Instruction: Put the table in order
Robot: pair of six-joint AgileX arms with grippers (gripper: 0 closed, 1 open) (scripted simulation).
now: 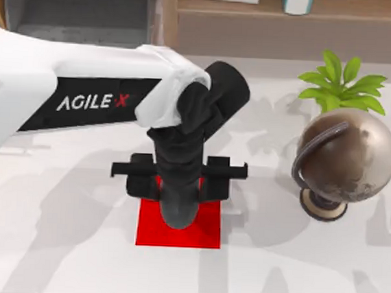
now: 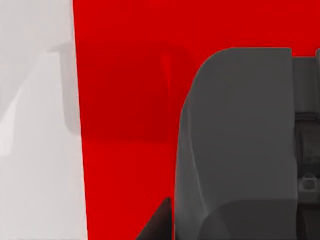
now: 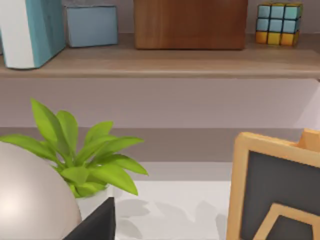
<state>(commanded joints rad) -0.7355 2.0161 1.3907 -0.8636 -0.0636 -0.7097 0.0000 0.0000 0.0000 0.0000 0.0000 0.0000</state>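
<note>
The white surface (image 1: 61, 244) spans most of the top view. A red mat (image 1: 208, 234) lies at its centre. The left gripper (image 1: 177, 214) hangs directly over the mat's far half, pointing down; whether its fingers are released or clenched cannot be told. A globe (image 1: 343, 159) stands to the right, a plant (image 1: 341, 85) behind it.

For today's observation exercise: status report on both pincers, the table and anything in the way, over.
Left pincer low over red mat, mid-table. Table bears globe and plant at right. Grey computer mouse blocking part of the mat.
</note>
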